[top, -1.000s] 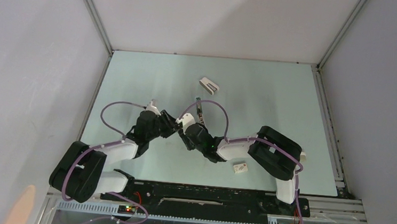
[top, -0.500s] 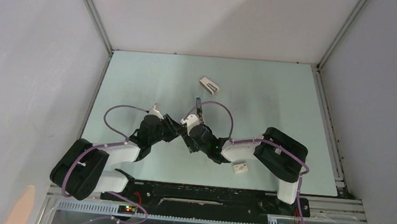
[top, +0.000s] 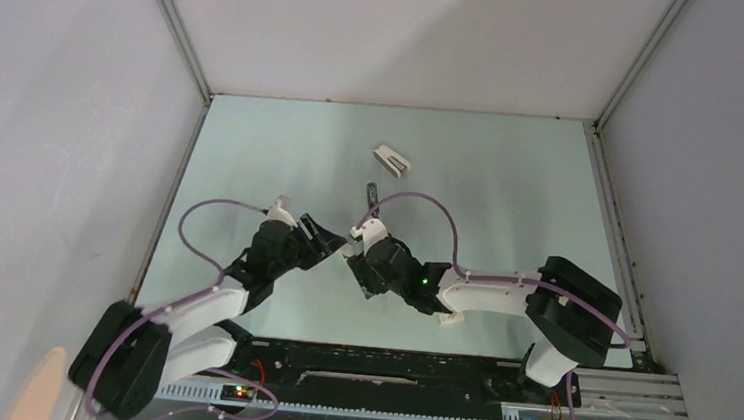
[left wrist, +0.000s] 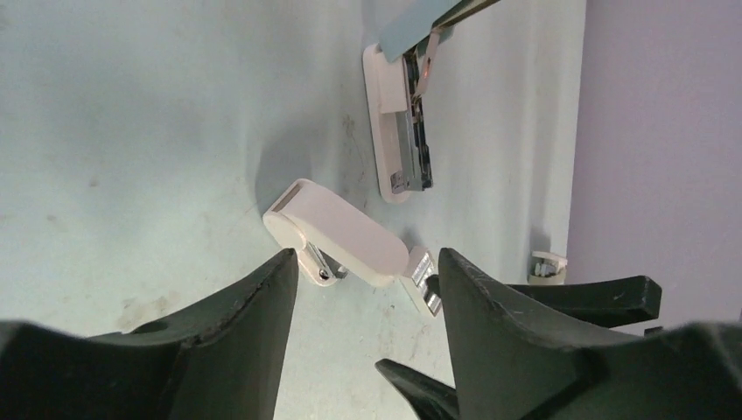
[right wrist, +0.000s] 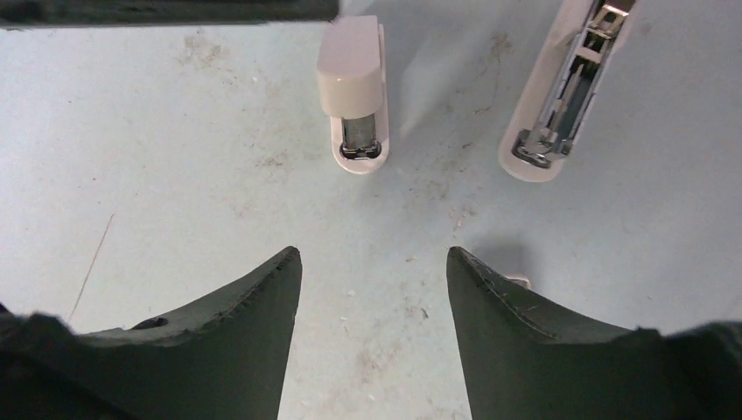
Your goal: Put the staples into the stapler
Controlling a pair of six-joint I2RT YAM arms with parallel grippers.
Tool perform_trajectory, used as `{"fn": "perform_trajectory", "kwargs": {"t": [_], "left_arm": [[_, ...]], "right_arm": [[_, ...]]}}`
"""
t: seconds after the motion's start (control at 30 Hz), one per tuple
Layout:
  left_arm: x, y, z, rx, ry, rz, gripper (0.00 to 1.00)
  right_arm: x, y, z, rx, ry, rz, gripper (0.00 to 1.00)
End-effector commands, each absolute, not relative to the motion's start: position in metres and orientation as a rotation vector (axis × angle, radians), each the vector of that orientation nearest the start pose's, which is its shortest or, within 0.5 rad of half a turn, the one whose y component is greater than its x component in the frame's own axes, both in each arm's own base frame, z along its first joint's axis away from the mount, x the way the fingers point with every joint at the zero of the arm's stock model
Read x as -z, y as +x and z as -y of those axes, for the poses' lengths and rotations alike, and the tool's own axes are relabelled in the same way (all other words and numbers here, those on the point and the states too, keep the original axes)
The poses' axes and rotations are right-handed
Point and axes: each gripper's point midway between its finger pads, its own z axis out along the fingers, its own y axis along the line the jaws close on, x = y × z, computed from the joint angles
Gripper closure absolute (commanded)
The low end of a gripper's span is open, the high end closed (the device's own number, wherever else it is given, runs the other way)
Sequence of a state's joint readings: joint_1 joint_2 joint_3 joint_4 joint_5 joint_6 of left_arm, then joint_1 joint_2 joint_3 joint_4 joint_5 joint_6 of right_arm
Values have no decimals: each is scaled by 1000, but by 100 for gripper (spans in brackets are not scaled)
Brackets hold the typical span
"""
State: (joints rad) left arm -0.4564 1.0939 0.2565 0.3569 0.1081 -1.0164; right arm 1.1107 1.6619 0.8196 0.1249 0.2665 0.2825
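Gaping left pincer (left wrist: 367, 255) and right pincer (right wrist: 374, 252) hover near opened stapler (right wrist: 560, 96)

A pale mint-green flat surface (top: 511, 181), scuffed and flecked with dirt, is boxed in on three sides by plain matte grey-white walls (top: 382, 30); thin metal frame rails (top: 174, 24) run up the corners. Light is soft, even.

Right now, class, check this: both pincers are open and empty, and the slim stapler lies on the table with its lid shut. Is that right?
Not quite. The slim stapler has its lid open: the left wrist view shows the grey-green top swung up off the white base. The rest stands: the left pincer and the right pincer are open and empty.
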Motion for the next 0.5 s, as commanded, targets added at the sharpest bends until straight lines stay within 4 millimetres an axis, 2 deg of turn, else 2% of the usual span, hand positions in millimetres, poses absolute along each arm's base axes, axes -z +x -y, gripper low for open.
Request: {"fn": "perform_trajectory", "kwargs": {"t": [0.0, 0.13, 0.27, 0.4, 0.47], "left_arm": [[-89, 256, 155, 770, -508, -2109, 32], [-119, 248, 114, 570, -508, -2028, 21], [-153, 238, 81, 453, -528, -1925, 12], [-176, 223, 58, 369, -533, -1890, 1], [-187, 217, 52, 349, -532, -1887, 0]], "right_arm": [[-76, 220, -352, -411, -776, -2157, 35], [-99, 226, -359, -393, -809, -2162, 34], [-116, 238, -369, -380, -828, -2180, 33], [-123, 250, -380, -369, -862, -2216, 34], [-123, 254, -387, -382, -889, -2240, 35]]}}
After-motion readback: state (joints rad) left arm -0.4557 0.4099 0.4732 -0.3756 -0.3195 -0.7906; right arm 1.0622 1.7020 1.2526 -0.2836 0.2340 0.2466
